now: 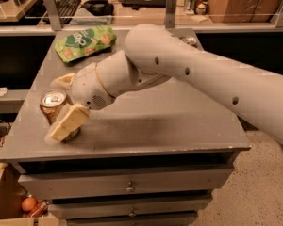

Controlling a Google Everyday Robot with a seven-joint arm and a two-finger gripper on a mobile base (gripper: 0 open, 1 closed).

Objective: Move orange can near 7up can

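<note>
- A grey cabinet top (179, 121) stands in a workshop with desks behind it, and a green snack bag (85, 41) lies at its far left.
- The orange can (53, 100) stands upright near the front left corner, its long axis vertical.
- The gripper (59, 107) straddles it with its fingers spread, one in front and one behind, not clamped.
- The arm reaches in low from the right, across the top.
- The 7up can (189, 41), mostly hidden behind the arm, sits at the far right, well apart.

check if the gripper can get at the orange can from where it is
Probably yes. The gripper sits right at the orange can, open fingers straddling it, one in front and one behind, with nothing else between them.
</note>
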